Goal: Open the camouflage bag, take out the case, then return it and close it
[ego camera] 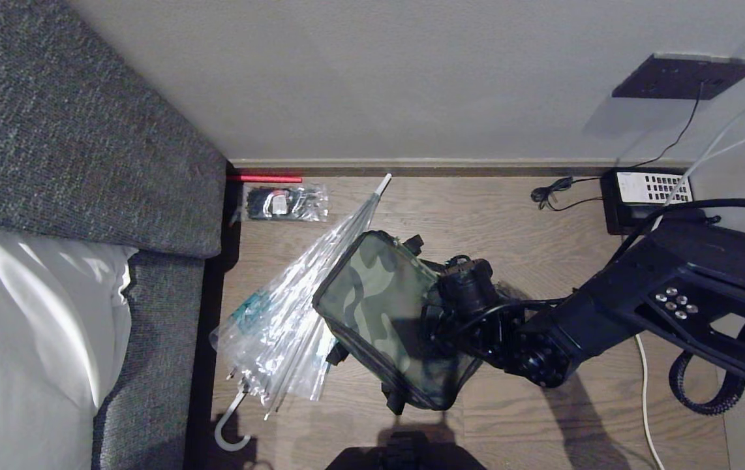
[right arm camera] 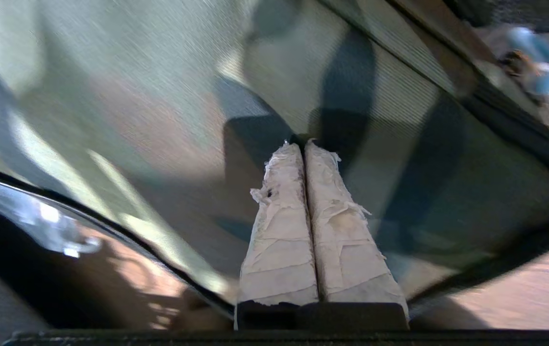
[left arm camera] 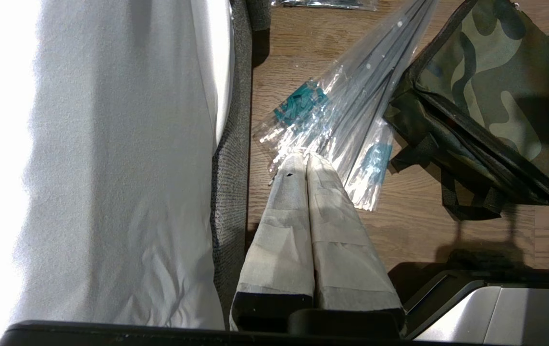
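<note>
The camouflage bag (ego camera: 376, 307) lies on the wood floor with its green patterned top panel facing up and the lid down. My right arm (ego camera: 477, 297) reaches over the bag's right half. In the right wrist view my right gripper (right arm camera: 303, 142) is shut, its taped fingers (right arm camera: 279, 230) pressed together with nothing between them, tips close above the bag's camouflage panel (right arm camera: 159, 96). My left gripper (left arm camera: 305, 154) is shut and parked near the couch edge, left of the bag (left arm camera: 491, 81). The case is visible.
A clear plastic-wrapped umbrella (ego camera: 294, 307) leans against the bag's left side. A grey couch (ego camera: 72, 130) with white bedding (ego camera: 20, 339) fills the left. A small plastic packet (ego camera: 284, 202) and a black box (ego camera: 650, 196) with cables sit by the wall.
</note>
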